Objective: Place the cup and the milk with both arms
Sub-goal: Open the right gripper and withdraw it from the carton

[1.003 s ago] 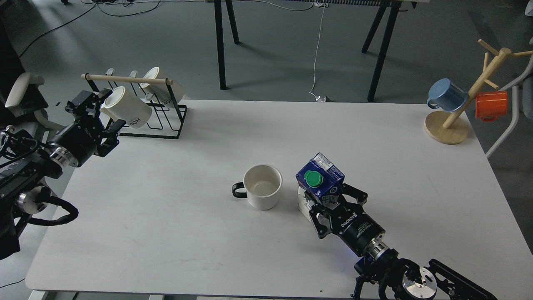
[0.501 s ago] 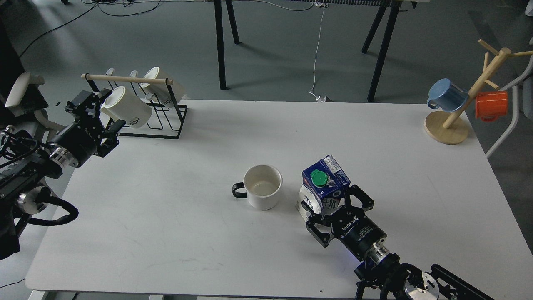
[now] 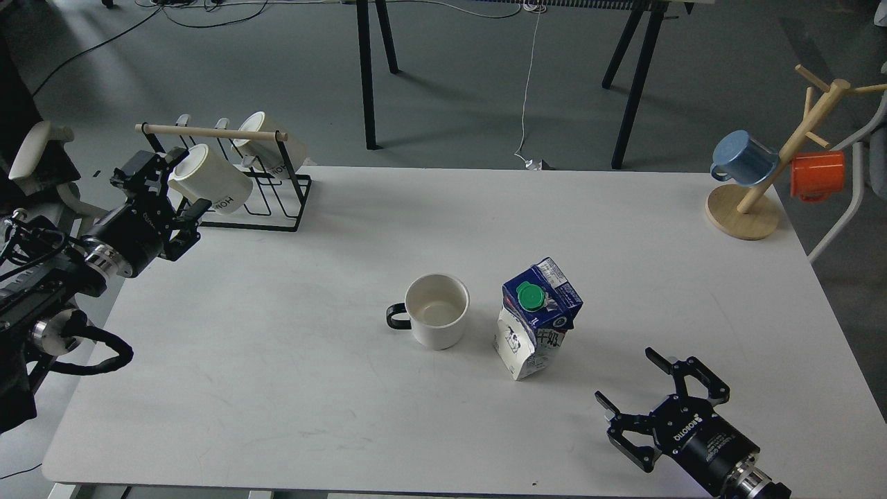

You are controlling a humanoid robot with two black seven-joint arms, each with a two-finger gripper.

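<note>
The white cup (image 3: 438, 320) with its thin black handle pointing left stands upright near the middle of the white table (image 3: 346, 388). The milk carton (image 3: 535, 319), blue-topped with a green cap, stands upright just right of the cup, free of any gripper. My right gripper (image 3: 628, 378) is open and empty, low at the front right, well apart from the carton. My left gripper (image 3: 161, 188) is open and empty at the far left, next to a cream mug on the rack.
A black wire rack (image 3: 267, 194) with a wooden bar holds two cream lettered mugs (image 3: 211, 181) at the back left. A wooden mug tree (image 3: 769, 187) with a blue mug (image 3: 743, 158) and an orange mug (image 3: 818, 174) stands at the back right corner.
My right gripper has let go of the milk carton and drawn back toward the front right. The carton now stands alone. The left arm has barely moved.
</note>
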